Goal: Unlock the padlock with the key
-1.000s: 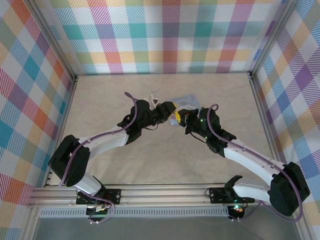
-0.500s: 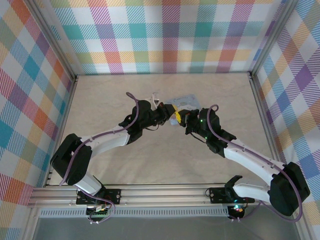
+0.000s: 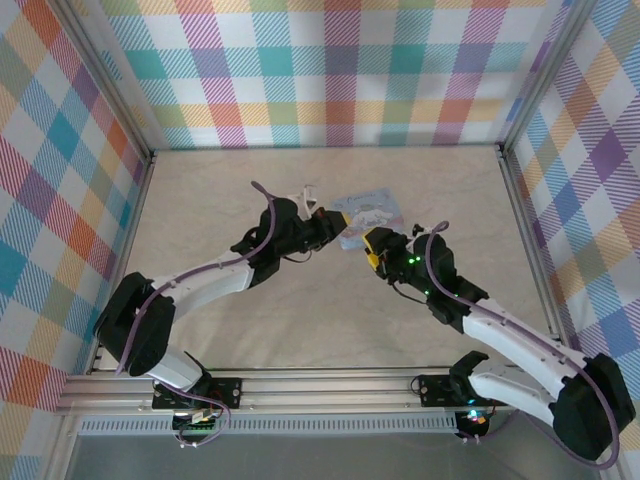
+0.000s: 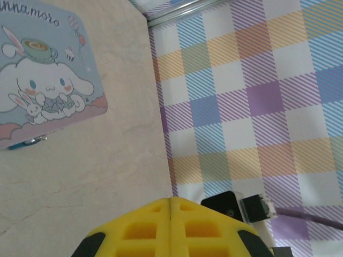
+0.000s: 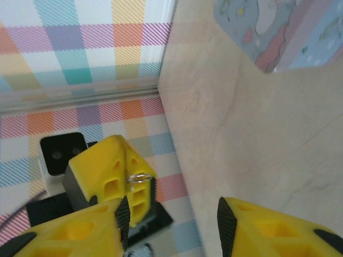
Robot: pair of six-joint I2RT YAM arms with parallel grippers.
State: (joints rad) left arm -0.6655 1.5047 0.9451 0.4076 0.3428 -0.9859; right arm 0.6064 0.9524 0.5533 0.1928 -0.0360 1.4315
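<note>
My left gripper (image 3: 327,223) hovers just left of the light-blue cartoon tin (image 3: 372,210). Its yellow fingers (image 4: 139,230) are pressed together. In the right wrist view those same fingers (image 5: 110,166) pinch the key (image 5: 139,178), a tiny silvery ring and stub sticking out at their seam. The padlock (image 4: 24,143), a small teal body with a silvery shackle, lies on the table against the tin's edge (image 4: 64,115). My right gripper (image 3: 372,246) sits a little nearer than the tin, open, with nothing between its fingers (image 5: 69,235).
The tin (image 5: 284,32) lies flat on the beige table (image 3: 300,320). Checked walls (image 3: 330,70) close in the back and both sides. The right arm's wrist camera (image 4: 230,203) shows just beyond my left fingertips.
The right gripper has drawn back toward the near right, away from the left gripper, uncovering more of the tin. The left gripper has hardly moved.
</note>
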